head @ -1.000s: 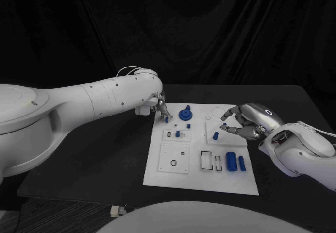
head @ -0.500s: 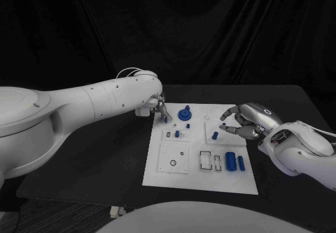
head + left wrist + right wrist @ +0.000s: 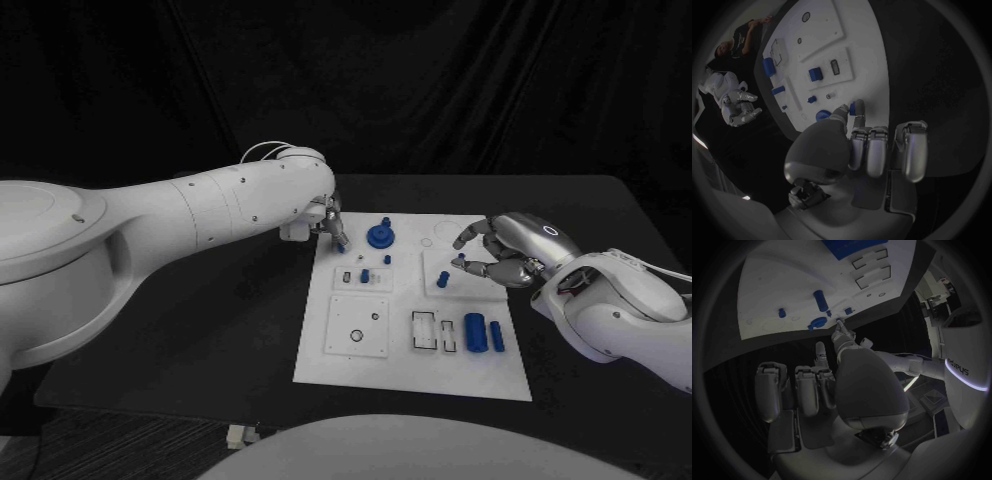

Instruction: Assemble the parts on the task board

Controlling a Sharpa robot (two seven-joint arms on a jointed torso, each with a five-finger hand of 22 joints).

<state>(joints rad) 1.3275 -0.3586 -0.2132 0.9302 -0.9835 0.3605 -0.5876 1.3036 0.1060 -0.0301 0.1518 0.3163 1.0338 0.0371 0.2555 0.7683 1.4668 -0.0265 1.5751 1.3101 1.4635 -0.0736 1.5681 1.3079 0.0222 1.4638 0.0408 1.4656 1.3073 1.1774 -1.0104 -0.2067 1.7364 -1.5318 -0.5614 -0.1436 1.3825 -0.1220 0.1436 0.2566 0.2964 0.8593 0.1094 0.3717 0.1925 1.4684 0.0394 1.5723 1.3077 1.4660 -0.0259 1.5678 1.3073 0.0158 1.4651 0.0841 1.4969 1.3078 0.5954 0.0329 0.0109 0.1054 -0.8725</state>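
**My two hands at the far end of the task board**

My left arm reaches in over the black table and my left hand sits at the far left corner of the white task board. Its thumb and one finger pinch a small blue part just above the board's edge, while my other fingers lie curled side by side.

Moving right along the board, a round blue knob-like part stands near the far edge, just beside my left hand. Nearer the middle is one small blue peg in a raised white block, and another small blue part stands further right. Towards the near end lie a thick blue cylinder and a thinner blue bar, side by side, beside two empty rectangular slots.

At the right, my right hand hovers over the board's far right area, fingers curled inward with tips close together; I cannot tell whether it holds anything
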